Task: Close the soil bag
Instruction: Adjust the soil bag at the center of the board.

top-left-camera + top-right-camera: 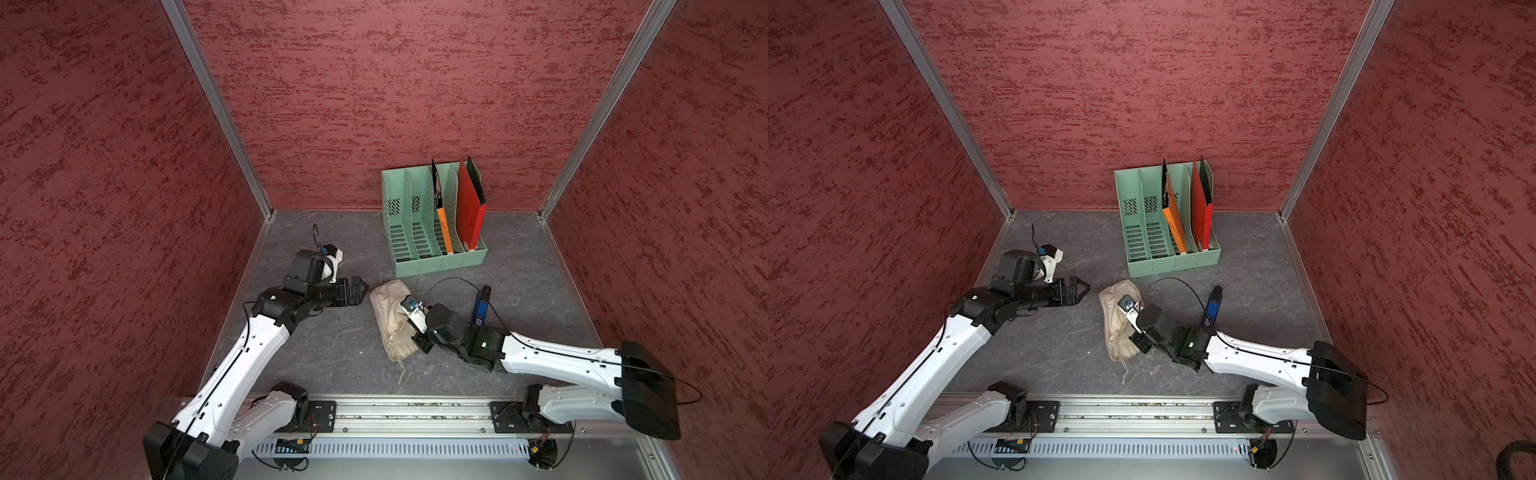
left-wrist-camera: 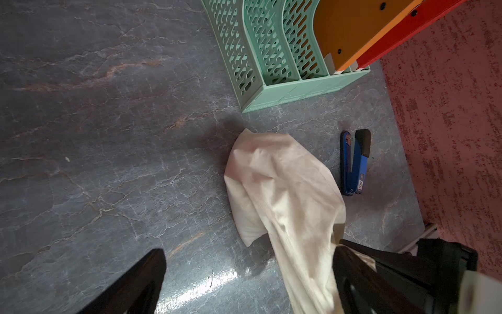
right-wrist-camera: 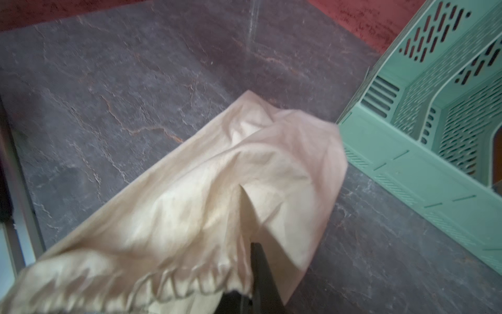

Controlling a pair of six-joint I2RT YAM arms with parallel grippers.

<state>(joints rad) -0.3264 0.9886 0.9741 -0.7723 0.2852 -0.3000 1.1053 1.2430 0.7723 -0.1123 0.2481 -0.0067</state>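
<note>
Soil bag (image 1: 388, 316): cream, wrinkled cloth, held up off grey surface (image 1: 332, 345) before green file rack (image 1: 415, 249); gathered mouth pinched by closed right tool (image 1: 419, 341). Left tool (image 1: 365, 291) spread wide, nearby. Blue stapler (image 1: 481, 305) label unreadable.

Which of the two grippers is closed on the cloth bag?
The right gripper: its jaws are shut on the soil bag at the gathered mouth. The left gripper stands open beside the bag's other end.

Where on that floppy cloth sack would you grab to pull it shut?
Probably the thin cord trailing from the soil bag at its gathered mouth, pinched from above on the front side. It hangs loose above the table there, while the right gripper is shut on the mouth's other edge, which should anchor the bag.
</note>
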